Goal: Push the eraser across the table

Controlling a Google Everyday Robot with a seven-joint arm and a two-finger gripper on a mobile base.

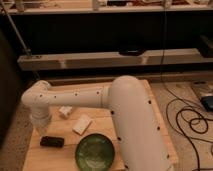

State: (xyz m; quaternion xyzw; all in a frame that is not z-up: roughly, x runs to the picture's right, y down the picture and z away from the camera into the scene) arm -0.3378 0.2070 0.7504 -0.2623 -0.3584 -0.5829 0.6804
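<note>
The eraser (52, 141) is a small flat black block lying near the front left of the light wooden table (55, 157). My white arm reaches from the lower right over the table to the left. Its end, with the gripper (42, 129), hangs just above and behind the eraser's left end. I cannot tell whether it touches the eraser.
A green bowl (95, 150) sits at the table's front, right of the eraser. A pale whitish block (82, 124) lies behind the bowl, and a small white object (65, 111) lies further back. Black cables (192, 117) lie on the floor to the right. A low shelf (115, 59) runs behind the table.
</note>
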